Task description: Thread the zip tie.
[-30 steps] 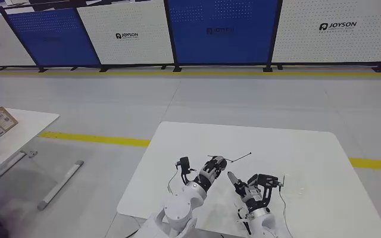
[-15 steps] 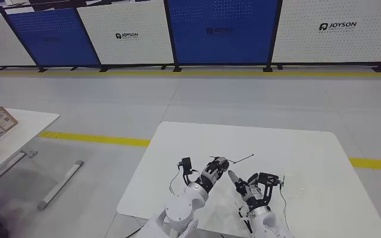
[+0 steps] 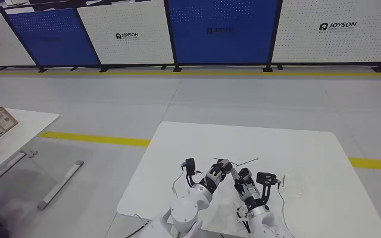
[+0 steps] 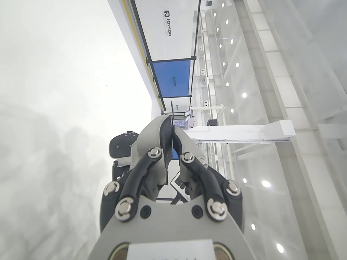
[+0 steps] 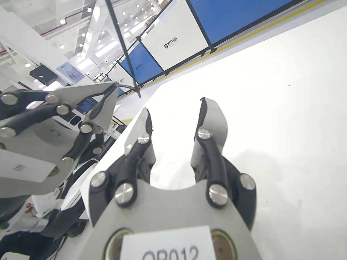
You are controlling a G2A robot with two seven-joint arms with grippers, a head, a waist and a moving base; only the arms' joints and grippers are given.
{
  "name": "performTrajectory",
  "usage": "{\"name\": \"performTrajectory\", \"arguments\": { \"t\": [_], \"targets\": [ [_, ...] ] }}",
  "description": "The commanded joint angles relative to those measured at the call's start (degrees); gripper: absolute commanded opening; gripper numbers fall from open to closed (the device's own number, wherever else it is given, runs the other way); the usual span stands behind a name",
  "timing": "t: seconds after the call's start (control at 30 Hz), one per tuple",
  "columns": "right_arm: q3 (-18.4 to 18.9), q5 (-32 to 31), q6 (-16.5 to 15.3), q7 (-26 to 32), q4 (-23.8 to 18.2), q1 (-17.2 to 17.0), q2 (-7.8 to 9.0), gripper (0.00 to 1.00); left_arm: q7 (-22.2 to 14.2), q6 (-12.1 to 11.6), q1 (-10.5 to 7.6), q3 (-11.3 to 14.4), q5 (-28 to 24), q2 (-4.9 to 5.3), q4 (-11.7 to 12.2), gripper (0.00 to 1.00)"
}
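A thin black zip tie (image 3: 241, 160) is pinched in my left gripper (image 3: 222, 165), which is shut on it above the white table (image 3: 297, 143). Its long tail sticks out to the right over the table. In the left wrist view a short end of the zip tie (image 4: 172, 108) pokes past the closed left gripper (image 4: 172, 129). My right gripper (image 5: 175, 109) is open and holds nothing. It sits just beside and below the left gripper (image 5: 108, 93), close to the zip tie (image 5: 116, 28) and its small head. In the top view the right gripper (image 3: 237, 174) lies just right of the left one.
Both arms sit near the table's front edge, with bare tabletop (image 5: 271, 82) beyond and to the right. A small pale object (image 3: 283, 180) lies right of the right wrist. Another table corner (image 3: 24, 128) stands far left. Blue and white partition panels (image 3: 220, 30) line the back.
The left gripper has shifted slightly right with the zip tie, still shut on it. The right gripper has moved up closer to it.
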Motion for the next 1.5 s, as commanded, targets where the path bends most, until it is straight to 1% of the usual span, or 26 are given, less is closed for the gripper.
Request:
{"name": "performTrajectory", "arguments": {
  "t": [0.0, 0.1, 0.17, 0.23, 0.27, 0.3, 0.4, 0.43, 0.63, 0.77, 0.97, 1.0, 1.13, 1.33, 1.37, 1.4, 1.47],
  "targets": [
    [0.04, -0.16, -0.35, -0.18, -0.26, -0.16, 0.07, 0.35, 0.03, -0.03, -0.02, 0.16, 0.37, 0.0, 0.09, 0.0],
    [0.13, -0.1, -0.77, -0.74, -0.76, -0.54, 0.15, 0.35, 0.1, -0.12, 0.02, 0.31, 0.78, 0.0, 0.2, 0.0],
    [0.26, 0.04, -1.18, -1.13, -0.94, -0.69, 0.21, 0.32, 0.05, -0.1, 0.06, 0.41, 1.02, 0.0, 0.32, 0.0],
    [0.28, 0.08, -1.5, -1.47, -1.09, -0.82, 0.25, 0.31, -0.07, -0.03, 0.07, 0.53, 1.29, 0.01, 0.41, 0.0],
    [0.31, 0.06, -1.55, -1.62, -1.15, -0.87, 0.28, 0.28, -0.11, 0.01, 0.07, 0.59, 1.42, 0.01, 0.43, 0.0],
    [0.3, 0.04, -1.56, -1.72, -1.19, -0.89, 0.29, 0.27, -0.16, 0.05, 0.07, 0.63, 1.51, 0.02, 0.43, 0.0],
    [0.2, -0.1, -1.5, -1.87, -1.28, -0.84, 0.32, 0.28, -0.25, 0.12, 0.07, 0.69, 1.84, 0.03, 0.42, 0.0],
    [0.17, -0.13, -1.44, -1.89, -1.3, -0.81, 0.32, 0.26, -0.26, 0.13, 0.07, 0.7, 1.89, 0.03, 0.42, 0.0],
    [-0.21, -0.44, -0.74, -1.7, -1.39, -0.49, 0.33, 0.24, -0.45, 0.16, 0.22, 0.79, 2.4, 0.08, 0.44, 0.0],
    [-0.47, -0.54, -0.33, -1.6, -1.42, -0.31, 0.32, 0.26, -0.7, 0.23, 0.38, 0.91, 2.86, 0.12, 0.31, 0.0],
    [-0.76, -0.63, 0.02, -1.47, -1.34, -0.05, 0.32, 0.24, -0.86, 0.38, 0.47, 0.93, 3.31, 0.17, 0.19, 0.0],
    [-0.78, -0.63, 0.06, -1.44, -1.31, -0.02, 0.33, 0.22, -0.87, 0.41, 0.48, 0.93, 3.34, 0.17, 0.19, 0.0],
    [-0.88, -0.64, 0.32, -1.43, -1.18, 0.11, 0.34, 0.22, -1.06, 0.48, 0.51, 1.07, 3.46, 0.18, 0.41, 0.0],
    [-0.93, -0.55, 0.44, -1.44, -0.87, 0.32, 0.37, 0.15, -1.03, 0.45, 0.43, 1.18, 3.44, 0.15, 0.56, 0.0],
    [-0.94, -0.52, 0.46, -1.46, -0.83, 0.32, 0.37, 0.02, -1.0, 0.44, 0.41, 1.19, 3.47, 0.15, 0.57, 0.0],
    [-0.95, -0.46, 0.45, -1.49, -0.74, 0.34, 0.37, 0.0, -0.96, 0.43, 0.39, 1.21, 3.5, 0.15, 0.58, 0.0],
    [-0.92, -0.33, 0.4, -1.52, -0.61, 0.39, 0.39, 0.0, -0.9, 0.42, 0.37, 1.23, 3.5, 0.14, 0.59, 0.0]
  ]
}}
